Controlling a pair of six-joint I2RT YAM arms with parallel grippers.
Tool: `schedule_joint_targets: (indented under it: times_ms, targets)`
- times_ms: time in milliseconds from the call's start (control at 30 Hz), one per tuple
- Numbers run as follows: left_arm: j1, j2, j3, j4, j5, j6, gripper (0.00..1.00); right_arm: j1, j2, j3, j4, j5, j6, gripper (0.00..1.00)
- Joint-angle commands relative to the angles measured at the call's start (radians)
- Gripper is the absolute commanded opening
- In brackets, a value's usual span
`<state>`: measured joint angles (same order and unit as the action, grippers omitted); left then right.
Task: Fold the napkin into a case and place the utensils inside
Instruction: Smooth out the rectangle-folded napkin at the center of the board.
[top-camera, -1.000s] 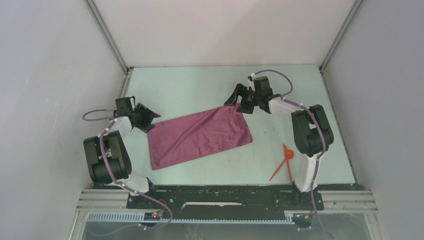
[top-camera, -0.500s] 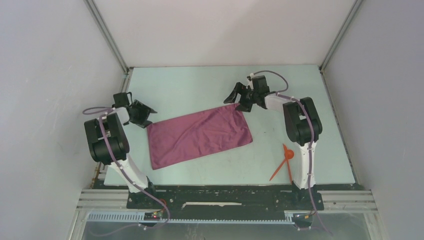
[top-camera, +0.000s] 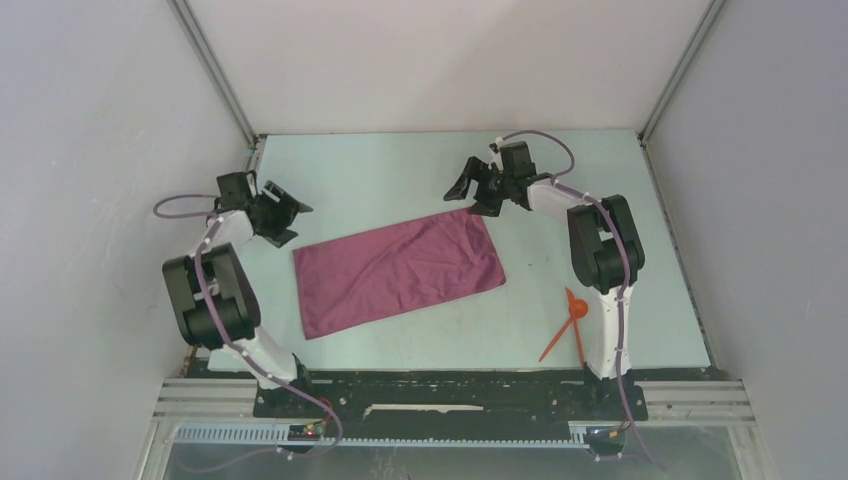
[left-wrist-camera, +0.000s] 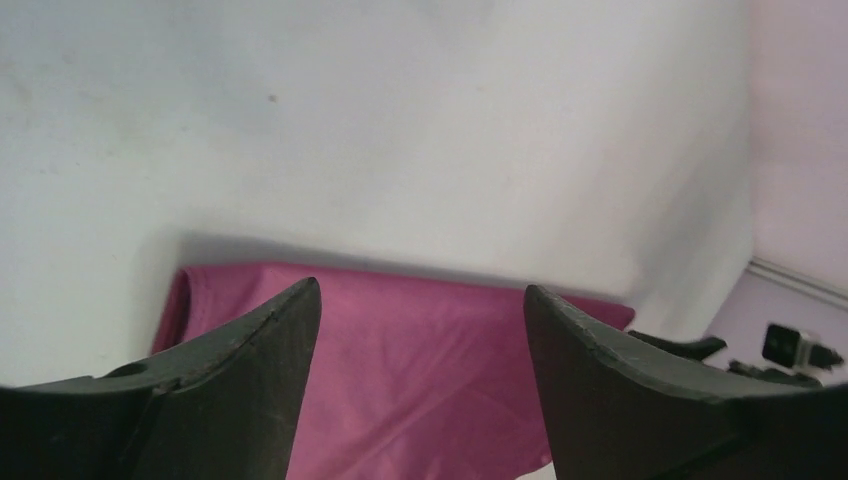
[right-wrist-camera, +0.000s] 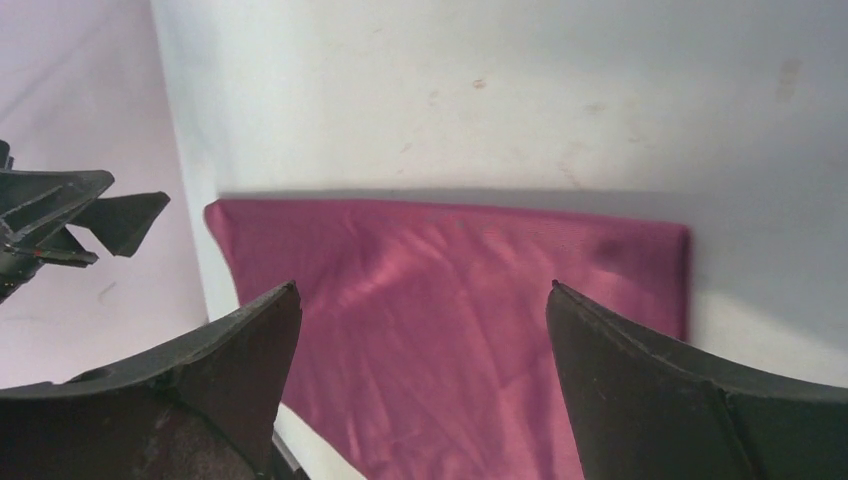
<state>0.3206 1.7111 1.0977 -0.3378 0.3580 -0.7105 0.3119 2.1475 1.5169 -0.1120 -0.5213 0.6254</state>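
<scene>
Plum-purple rectangular cloth napkin (top-camera: 400, 270) flat mid-frame on pale tabletop (top-camera: 390, 165). Near upper-left corner: left pincer (top-camera: 289, 224) spread, empty. Upper-right corner: right pincer (top-camera: 462, 205) spread, empty. Orange-red plastic utensils (top-camera: 568, 322) lower right.

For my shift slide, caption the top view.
Left gripper and right gripper, both open, flank the flat napkin; utensils lie beside the right arm.

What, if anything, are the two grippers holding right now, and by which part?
Nothing is held. The left gripper and the right gripper both stand open and empty; the napkin lies flat on the table, gripped by neither.
</scene>
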Motion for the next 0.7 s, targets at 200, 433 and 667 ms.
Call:
schedule_joint_targets:
  times_ms: [200,433,667]
  targets:
    - [-0.008,-0.059,-0.174,0.161,0.171,-0.053,0.84,0.017,0.036,0.029,0.146,-0.105,0.090,1.00]
    - [0.015,0.027,-0.182,0.168,0.081,-0.045,0.89,-0.025,0.104,0.032,0.174,-0.128,0.103,1.00]
    - [0.070,0.100,-0.112,0.091,0.004,-0.012,0.88,-0.063,0.146,0.048,0.128,-0.091,0.045,1.00]
